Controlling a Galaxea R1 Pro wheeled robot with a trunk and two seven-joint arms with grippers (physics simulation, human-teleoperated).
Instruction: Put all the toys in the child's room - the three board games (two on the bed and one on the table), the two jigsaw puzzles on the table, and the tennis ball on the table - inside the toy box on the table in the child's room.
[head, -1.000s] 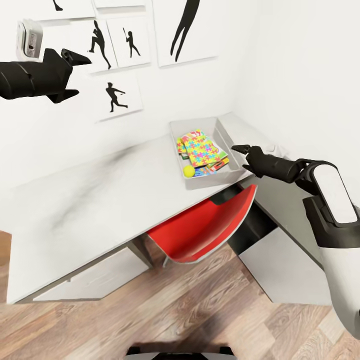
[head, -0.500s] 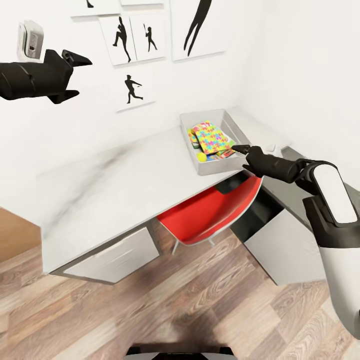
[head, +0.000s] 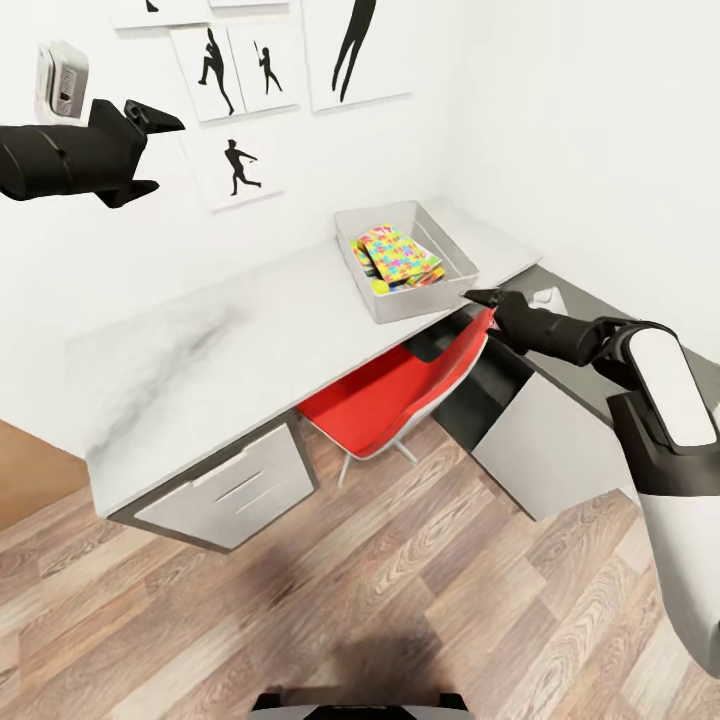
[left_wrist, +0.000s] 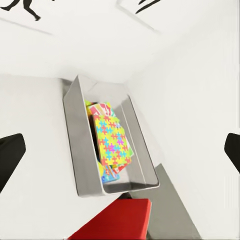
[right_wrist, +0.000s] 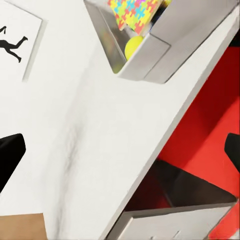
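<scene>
One tray (head: 404, 301) on the desk (head: 200, 370) ahead of my fingers, one puzzle box (head: 397, 252) on top, one ball (right_wrist: 134, 46). No readable lettering. Both my grippers (head: 150, 150) (head: 484, 297) spread wide, empty.

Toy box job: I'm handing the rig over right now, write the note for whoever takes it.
Left gripper: open, empty, raised near the wall.
Right gripper: empty, off the desk's front edge beside the toy box; the head view doesn't settle its jaws.
In the box: a jigsaw puzzle on top of other flat boxes, and the tennis ball.
The box's contents are stacked, so I cannot count them; check all six toys are in.
</scene>
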